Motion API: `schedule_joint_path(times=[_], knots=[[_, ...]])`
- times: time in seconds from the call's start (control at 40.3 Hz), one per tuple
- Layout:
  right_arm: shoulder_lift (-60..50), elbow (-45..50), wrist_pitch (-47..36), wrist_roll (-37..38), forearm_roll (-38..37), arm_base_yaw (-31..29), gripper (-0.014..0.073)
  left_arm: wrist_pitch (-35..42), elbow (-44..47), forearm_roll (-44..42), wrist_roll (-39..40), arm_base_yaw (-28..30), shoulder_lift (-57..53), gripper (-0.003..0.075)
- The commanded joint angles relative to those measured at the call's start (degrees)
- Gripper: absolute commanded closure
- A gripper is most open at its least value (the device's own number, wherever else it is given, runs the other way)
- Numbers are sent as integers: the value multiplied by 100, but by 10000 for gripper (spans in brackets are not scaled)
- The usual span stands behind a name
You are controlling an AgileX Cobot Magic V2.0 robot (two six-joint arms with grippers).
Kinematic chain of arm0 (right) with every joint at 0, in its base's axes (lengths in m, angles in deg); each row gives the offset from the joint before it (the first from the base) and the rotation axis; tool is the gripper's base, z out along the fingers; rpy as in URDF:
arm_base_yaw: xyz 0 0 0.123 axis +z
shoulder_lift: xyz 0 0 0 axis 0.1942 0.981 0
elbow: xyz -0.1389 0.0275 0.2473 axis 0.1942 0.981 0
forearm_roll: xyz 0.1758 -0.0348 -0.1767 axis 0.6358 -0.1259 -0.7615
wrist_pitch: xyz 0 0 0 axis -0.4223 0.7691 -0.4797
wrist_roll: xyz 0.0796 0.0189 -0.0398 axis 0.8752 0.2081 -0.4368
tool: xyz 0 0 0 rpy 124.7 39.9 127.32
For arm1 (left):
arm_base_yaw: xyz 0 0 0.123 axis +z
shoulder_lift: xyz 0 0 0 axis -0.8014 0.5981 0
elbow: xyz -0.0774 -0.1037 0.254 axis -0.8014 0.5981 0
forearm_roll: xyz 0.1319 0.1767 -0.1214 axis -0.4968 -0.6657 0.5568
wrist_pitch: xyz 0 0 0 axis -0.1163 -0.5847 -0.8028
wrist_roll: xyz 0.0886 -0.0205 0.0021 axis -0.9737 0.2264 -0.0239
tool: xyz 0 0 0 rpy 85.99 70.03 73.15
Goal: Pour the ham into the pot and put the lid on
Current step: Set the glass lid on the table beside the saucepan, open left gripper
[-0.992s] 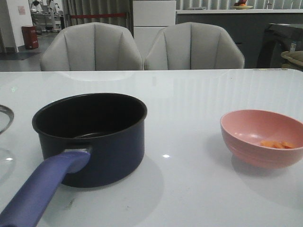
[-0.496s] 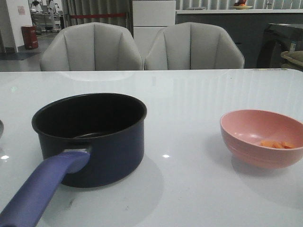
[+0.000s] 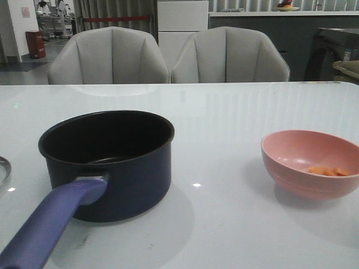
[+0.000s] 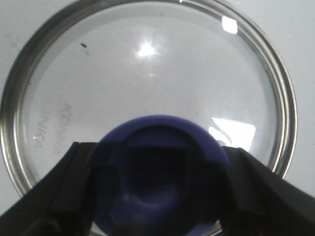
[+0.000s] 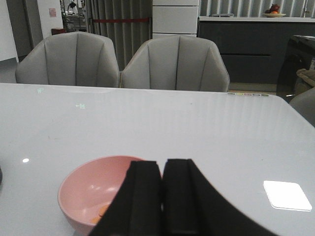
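Nothing of the task looks finished yet. The ham (image 3: 330, 171) lies in the pink bowl (image 3: 303, 162) at about four o'clock on the desk (image 3: 235, 123), and the pot (image 3: 106, 162), at about eight o'clock, stands open with a black, apparently empty inside. Pouring and covering are both left to do.

The lid (image 4: 147, 83) sits off the pot at the desk's far left, only a sliver of its rim showing in the front view. In the left wrist view the left hand (image 4: 162, 187) straddles the lid's blue knob (image 4: 162, 172), fingers on either side; whether they actually press on it cannot be told, since the knob fills the dark gap.

The right hand (image 5: 162, 196) holds the bowl by its rim, with its fingers closed on it.

The pot's long handle (image 3: 53, 224) runs from the pot toward seven o'clock, at the robot's left side.
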Motion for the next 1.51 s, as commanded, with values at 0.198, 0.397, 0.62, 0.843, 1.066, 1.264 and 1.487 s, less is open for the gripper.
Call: schedule_joint_path(times=[0.198, 0.397, 0.62, 0.843, 1.066, 1.264, 1.487], knots=[[-115, 47, -477, -20, -64, -27, 453, -120, -105, -244, -139, -389, 17, 73], [-115, 47, -477, -20, -64, -27, 453, -391, -413, -244, -139, -469, -61, 83], [-115, 47, -477, -20, -64, -27, 453, -453, -464, -520, -65, -469, -537, 83], [-115, 47, -477, -20, -64, -27, 453, -512, -464, -551, -65, -469, -841, 83], [-115, 47, -477, -20, -64, -27, 453, -299, -272, -520, 44, -469, -1846, 83], [-115, 47, -477, -20, -64, -27, 453, 448, 528, -461, 44, -469, -3263, 83], [-115, 47, -477, -20, -64, -27, 453, 988, 1453, -90, 44, -469, -4857, 83]])
